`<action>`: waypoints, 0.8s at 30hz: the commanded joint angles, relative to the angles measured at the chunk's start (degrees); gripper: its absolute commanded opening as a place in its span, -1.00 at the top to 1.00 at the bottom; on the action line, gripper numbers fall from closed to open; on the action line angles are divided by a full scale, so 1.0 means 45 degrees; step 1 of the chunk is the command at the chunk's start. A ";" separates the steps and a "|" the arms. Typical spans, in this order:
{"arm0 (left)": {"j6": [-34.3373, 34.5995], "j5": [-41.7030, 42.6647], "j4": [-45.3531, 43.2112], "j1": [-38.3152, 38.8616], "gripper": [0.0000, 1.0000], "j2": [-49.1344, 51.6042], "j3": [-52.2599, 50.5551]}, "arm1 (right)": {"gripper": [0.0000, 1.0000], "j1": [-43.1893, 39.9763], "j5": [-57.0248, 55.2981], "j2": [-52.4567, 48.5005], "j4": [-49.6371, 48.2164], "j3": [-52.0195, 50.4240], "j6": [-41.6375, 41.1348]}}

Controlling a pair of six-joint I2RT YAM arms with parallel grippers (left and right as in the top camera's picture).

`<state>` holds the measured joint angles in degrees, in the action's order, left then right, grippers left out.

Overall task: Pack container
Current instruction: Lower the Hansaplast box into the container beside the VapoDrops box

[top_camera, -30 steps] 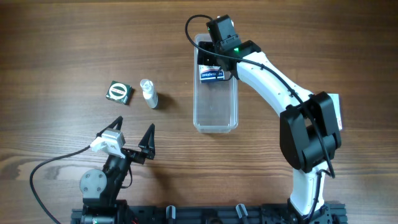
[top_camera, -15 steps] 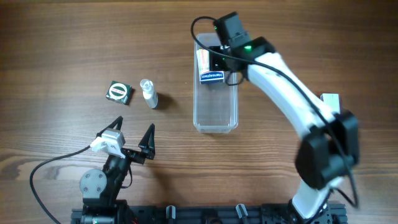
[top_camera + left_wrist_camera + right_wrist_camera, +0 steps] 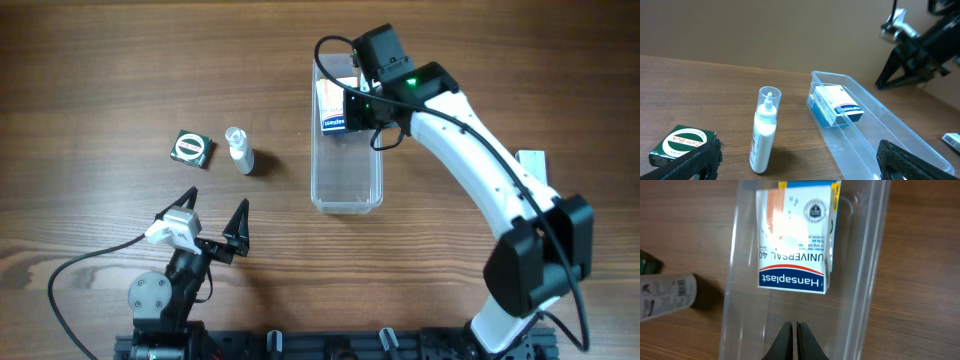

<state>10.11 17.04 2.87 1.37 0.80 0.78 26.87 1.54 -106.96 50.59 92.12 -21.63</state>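
The right arm has risen and drawn back since a second ago, and the right gripper [image 3: 793, 327] is now off the plaster box [image 3: 334, 106]; its fingers are pressed together with nothing between them; the box lies at the far end of the container [image 3: 347, 188], which stands on the table [image 3: 100, 60] right of centre; the left gripper [image 3: 215, 208] is spread wide, well apart from a white bottle [image 3: 239, 152] and a small green box [image 3: 191, 147].

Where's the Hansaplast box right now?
In the overhead view, the Hansaplast box lies inside the clear container, at its far end, right of the table's centre. The shut right claw is raised just beside it.
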 commanded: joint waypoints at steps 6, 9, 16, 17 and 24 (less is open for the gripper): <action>-0.0199 -0.0034 -0.0024 -0.0092 -0.99 -0.0083 -0.0102 | 0.92 0.0160 0.0772 -0.1316 0.0675 -0.0214 -0.0233; -0.0199 -0.0034 -0.0024 -0.0092 -1.00 -0.0083 -0.0102 | 0.91 0.0282 0.0767 -0.1540 0.0500 -0.0214 -0.0238; -0.0199 -0.0034 -0.0024 -0.0092 -0.99 -0.0083 -0.0102 | 0.91 0.0457 0.0559 -0.2307 -0.0044 -0.0214 -0.0544; -0.0199 -0.0034 -0.0024 -0.0092 -0.99 -0.0083 -0.0102 | 0.91 0.0457 0.0427 -0.2370 -0.0087 -0.0214 -0.0554; -0.0199 -0.0034 -0.0024 -0.0092 -1.00 -0.0083 -0.0102 | 0.91 0.0457 0.0398 -0.2803 -0.0291 -0.0214 -0.0617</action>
<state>10.11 17.04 2.87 1.37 0.80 0.78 28.73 4.03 -117.78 50.11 91.29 -23.35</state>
